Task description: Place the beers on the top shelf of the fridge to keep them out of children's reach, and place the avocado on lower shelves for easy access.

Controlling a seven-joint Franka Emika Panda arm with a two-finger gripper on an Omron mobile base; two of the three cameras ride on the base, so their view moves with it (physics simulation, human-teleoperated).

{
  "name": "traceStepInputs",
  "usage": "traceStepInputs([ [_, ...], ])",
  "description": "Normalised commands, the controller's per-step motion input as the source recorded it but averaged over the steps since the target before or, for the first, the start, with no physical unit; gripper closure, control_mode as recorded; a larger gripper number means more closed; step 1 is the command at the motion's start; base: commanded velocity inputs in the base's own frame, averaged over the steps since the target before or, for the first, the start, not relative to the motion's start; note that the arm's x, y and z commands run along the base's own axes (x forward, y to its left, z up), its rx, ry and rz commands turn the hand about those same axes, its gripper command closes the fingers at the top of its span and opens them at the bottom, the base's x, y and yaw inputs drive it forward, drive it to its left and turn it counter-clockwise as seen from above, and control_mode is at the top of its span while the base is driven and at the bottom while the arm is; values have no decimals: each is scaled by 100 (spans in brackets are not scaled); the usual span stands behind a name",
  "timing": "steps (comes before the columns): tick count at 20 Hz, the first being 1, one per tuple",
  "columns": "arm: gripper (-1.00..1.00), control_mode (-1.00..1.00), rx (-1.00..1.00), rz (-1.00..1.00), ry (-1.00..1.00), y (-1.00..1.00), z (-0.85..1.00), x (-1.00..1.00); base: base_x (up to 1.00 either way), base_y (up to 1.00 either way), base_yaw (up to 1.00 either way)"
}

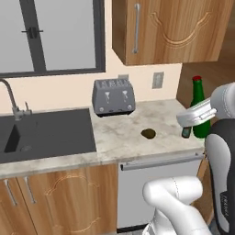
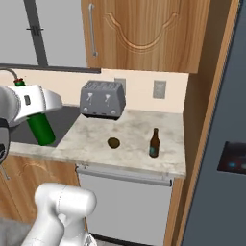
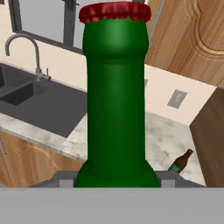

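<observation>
Green glass, smooth and glossy, rises up the middle of the hand view: the green beer bottle [image 3: 116,100] stands straight between the gripper [image 3: 116,183] tips, its round neck capped in crimped red, and the jaws are clamped on the bottle near where the neck widens. In the right base view that bottle [image 2: 40,126] hangs lifted in front of the sink, its cylindrical body below the white hand, well apart from the brown beer bottle [image 2: 153,143], which stands upright on the speckled marble-like counter [image 2: 129,129] with its teal label showing. The avocado [image 2: 113,142], a small dark egg shape, lies on the counter just left of the brown bottle, in front of the boxy grey four-slot toaster [image 2: 102,99]. The left base view gives the wide dark sink [image 1: 46,133] with its curved metal faucet [image 1: 10,98] and the window frame above, and there the two bottles overlap near the right edge. The right base view alone offers the fridge [image 2: 223,144], a dark blue-grey slab with a black panel and blue lights, closed at the right edge. Carved wooden cabinets [image 2: 144,33] with a grey bar handle hang above.
</observation>
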Motion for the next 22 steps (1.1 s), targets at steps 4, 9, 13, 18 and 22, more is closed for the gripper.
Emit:
traceStepInputs([
  [4,100,100,0,0,0,0,0,0,-67,-31,0],
  [9,100,100,0,0,0,0,0,0,-58,-57,-2],
  [13,100,100,0,0,0,0,0,0,-20,-88,-3],
  [18,100,100,0,0,0,0,0,0,0,-100,-1],
  [22,100,100,0,0,0,0,0,0,0,-97,-1],
])
